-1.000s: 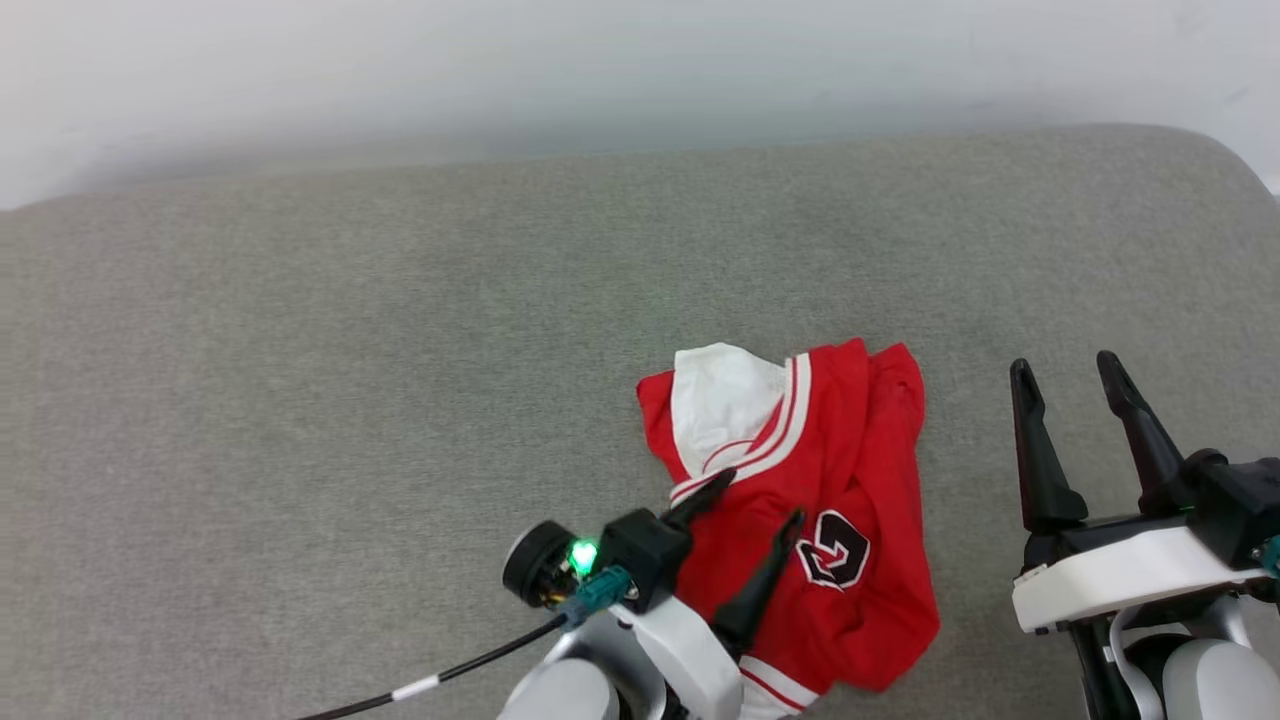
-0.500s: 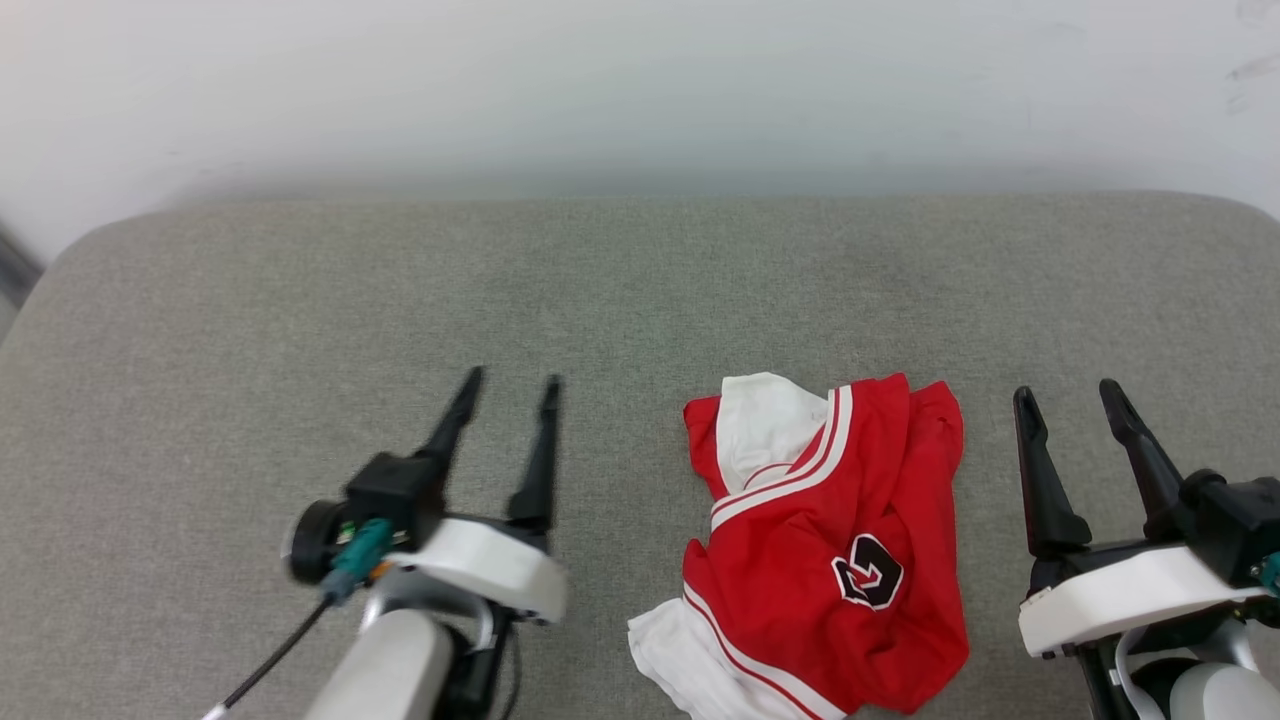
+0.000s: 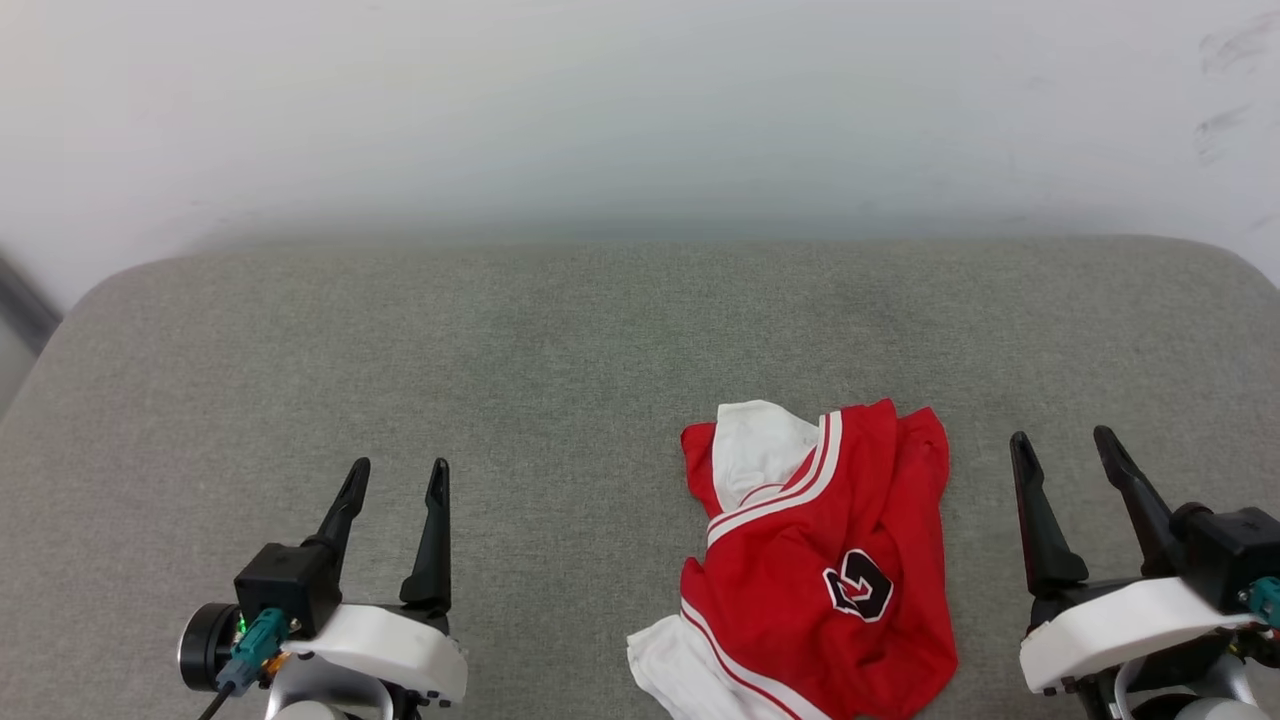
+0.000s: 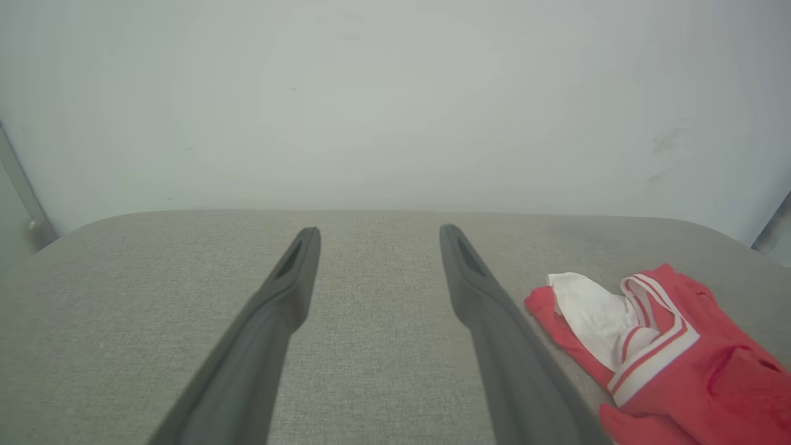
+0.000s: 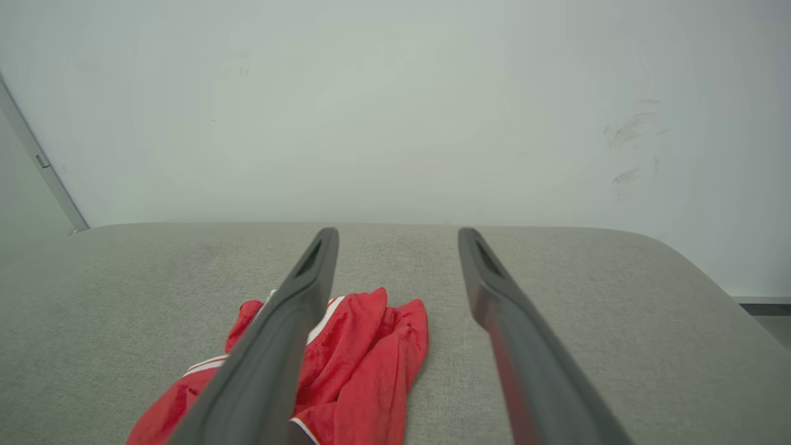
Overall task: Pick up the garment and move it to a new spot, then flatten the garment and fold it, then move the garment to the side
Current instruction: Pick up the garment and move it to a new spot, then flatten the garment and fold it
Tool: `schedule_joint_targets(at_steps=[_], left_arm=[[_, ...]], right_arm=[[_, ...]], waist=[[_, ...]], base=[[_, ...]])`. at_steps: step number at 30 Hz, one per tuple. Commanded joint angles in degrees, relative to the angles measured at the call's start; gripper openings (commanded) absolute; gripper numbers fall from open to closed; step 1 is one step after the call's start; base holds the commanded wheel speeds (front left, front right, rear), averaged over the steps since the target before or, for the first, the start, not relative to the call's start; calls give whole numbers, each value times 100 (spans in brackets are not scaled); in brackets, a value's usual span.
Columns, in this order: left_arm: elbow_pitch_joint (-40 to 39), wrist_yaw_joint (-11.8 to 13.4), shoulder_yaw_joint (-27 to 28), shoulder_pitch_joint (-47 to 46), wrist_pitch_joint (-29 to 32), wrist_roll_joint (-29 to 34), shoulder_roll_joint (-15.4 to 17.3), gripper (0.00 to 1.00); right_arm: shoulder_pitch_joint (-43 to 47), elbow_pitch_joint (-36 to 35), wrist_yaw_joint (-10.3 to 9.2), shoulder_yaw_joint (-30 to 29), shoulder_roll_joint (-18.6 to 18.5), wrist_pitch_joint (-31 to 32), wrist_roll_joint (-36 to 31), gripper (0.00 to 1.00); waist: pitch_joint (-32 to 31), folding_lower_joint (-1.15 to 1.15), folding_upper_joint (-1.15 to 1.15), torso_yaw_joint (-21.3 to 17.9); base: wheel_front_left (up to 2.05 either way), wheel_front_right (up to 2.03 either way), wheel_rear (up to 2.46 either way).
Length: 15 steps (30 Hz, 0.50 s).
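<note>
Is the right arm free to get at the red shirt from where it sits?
Probably yes: the right gripper is open just right of the garment, bare grey cushion between them, and the left gripper sits well off on the other side.

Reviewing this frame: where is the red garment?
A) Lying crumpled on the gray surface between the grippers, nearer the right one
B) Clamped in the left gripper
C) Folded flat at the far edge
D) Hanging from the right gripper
A: the garment lies bunched on the gray surface, apart from the open left gripper and the open right gripper.
</note>
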Motion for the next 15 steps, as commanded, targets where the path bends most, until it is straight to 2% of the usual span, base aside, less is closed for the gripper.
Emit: schedule_joint_targets(at_steps=[1, 15], left_arm=[[-74, 42, -14, 88, 26, -21, 24, 100], [-318, 170, -60, 94, 128, 15, 100, 100]], right_arm=[[88, -9, -2, -20, 5, 23, -17, 100], [107, -100, -2, -22, 5, 68, 10, 100]], waist=[[-29, 0, 0, -15], [-30, 0, 0, -60]], base=[[0, 0, 0], [0, 0, 0]])
